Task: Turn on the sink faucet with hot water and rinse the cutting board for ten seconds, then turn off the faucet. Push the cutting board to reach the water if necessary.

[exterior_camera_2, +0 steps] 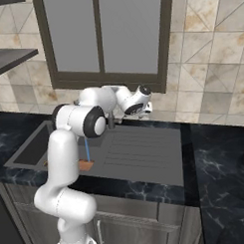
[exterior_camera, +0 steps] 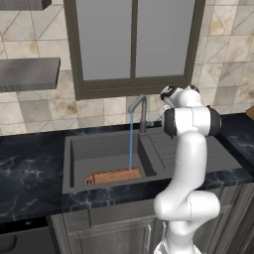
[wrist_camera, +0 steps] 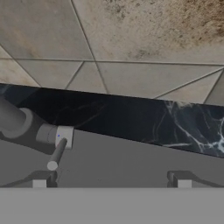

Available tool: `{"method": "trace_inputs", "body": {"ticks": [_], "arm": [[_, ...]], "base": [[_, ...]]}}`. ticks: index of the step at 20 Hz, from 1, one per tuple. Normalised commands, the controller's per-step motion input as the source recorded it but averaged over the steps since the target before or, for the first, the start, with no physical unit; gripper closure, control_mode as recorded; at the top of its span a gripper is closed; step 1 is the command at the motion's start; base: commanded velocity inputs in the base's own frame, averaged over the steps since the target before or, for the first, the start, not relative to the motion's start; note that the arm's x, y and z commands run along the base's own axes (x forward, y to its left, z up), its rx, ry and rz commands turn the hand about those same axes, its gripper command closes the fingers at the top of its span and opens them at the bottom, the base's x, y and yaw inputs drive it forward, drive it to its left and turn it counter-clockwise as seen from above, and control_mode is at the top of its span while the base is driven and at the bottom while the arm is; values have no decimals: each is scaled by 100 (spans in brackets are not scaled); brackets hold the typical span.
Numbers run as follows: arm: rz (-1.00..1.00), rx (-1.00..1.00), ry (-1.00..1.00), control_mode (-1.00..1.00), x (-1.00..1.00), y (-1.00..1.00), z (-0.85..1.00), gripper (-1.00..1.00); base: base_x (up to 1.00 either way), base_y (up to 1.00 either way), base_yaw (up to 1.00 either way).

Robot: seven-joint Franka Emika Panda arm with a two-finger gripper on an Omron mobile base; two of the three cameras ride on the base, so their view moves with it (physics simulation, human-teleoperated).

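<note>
The sink faucet (exterior_camera: 142, 111) stands behind the sink (exterior_camera: 79, 158), and water (exterior_camera: 131, 141) falls from its spout in a thin blue stream. The stream lands near the right end of the reddish-brown cutting board (exterior_camera: 113, 176), which lies along the basin's front wall. My gripper (exterior_camera_2: 145, 108) hovers just right of the faucet post, behind the drainboard. In the hand view my gripper (wrist_camera: 111, 183) is open with nothing between its tips. The faucet's small lever (wrist_camera: 56, 154) sits just above the left fingertip (wrist_camera: 39, 183). The board's end (exterior_camera_2: 85, 165) and the water (exterior_camera_2: 87, 149) also show past my arm.
Black marbled countertop (exterior_camera: 30, 173) surrounds the sink, with a ribbed drainboard (exterior_camera_2: 132, 148) on the right. A tiled wall and a window (exterior_camera: 131, 44) rise close behind the faucet. A grey shelf (exterior_camera: 27, 73) hangs at the upper left.
</note>
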Motion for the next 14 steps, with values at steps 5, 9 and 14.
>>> {"method": "trace_inputs", "body": {"ticks": [5, 9, 14], "arm": [[0, 0, 0, -100, 0, 0, 0, -100], [0, 0, 0, -100, 0, 0, 0, -100], [0, 0, 0, -100, 0, 0, 0, -100]], "base": [[0, 0, 0], [0, 0, 0], [0, 0, 0]]}}
